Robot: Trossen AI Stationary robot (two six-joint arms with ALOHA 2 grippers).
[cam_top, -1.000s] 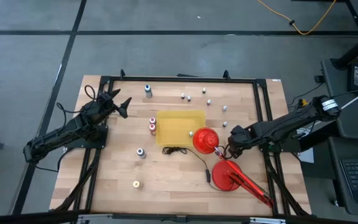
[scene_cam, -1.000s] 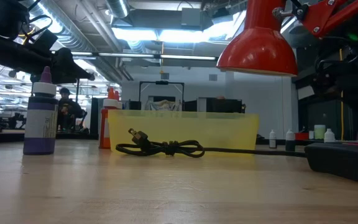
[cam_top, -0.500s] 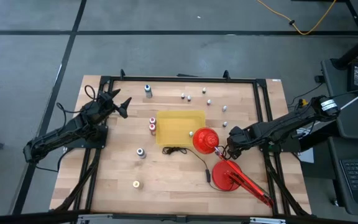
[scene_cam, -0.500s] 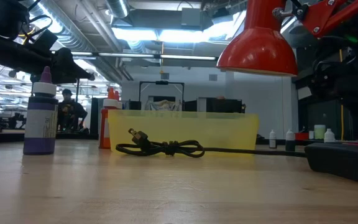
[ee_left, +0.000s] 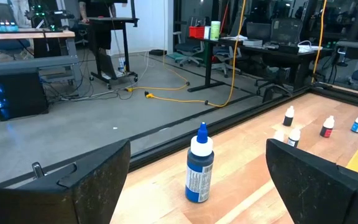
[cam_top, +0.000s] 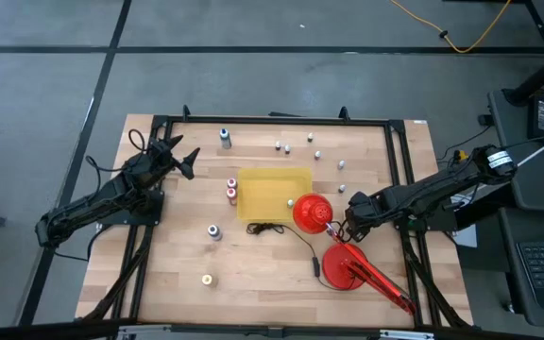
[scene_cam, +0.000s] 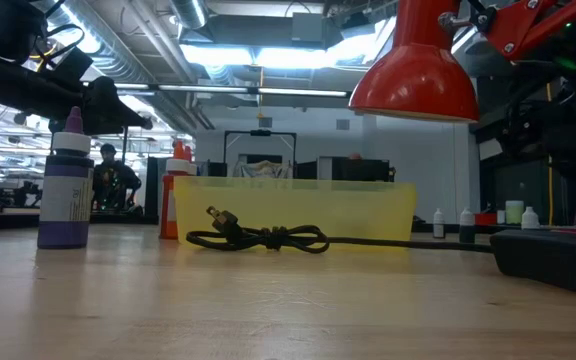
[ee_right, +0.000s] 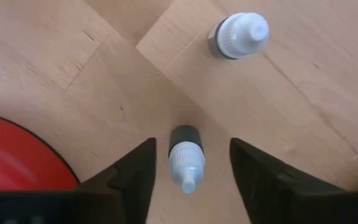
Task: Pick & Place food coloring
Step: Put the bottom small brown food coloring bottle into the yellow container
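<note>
I am looking down on the wooden table point(cam_top: 263, 264), where the small food coloring bottles are standing scattered around a yellow tray point(cam_top: 274, 194). The right gripper point(cam_top: 348, 223) is hanging low to the right of the red lamp shade point(cam_top: 312, 212), beyond the lamp's round red base point(cam_top: 346, 267). Through its wrist camera, I am seeing its two dark fingers point(ee_right: 134, 177) spread apart with a dark-bodied, white-capped bottle point(ee_right: 184, 157) standing in the gap between them, touching neither. A second white-capped bottle point(ee_right: 237, 36) is sitting a little beyond it, and the red edge of the lamp point(ee_right: 17, 155) is showing close beside.

The left gripper point(cam_top: 179, 156) is waiting near the table's far left corner, its fingers point(ee_left: 86, 186) wide apart and holding nothing, facing a blue bottle point(ee_left: 199, 165) standing upright on the wood.

From table height, I am seeing a purple bottle point(scene_cam: 66, 190) upright on the left, a black cord point(scene_cam: 268, 238) coiled in front of the tray, and a person point(scene_cam: 110, 178) in the room behind.
</note>
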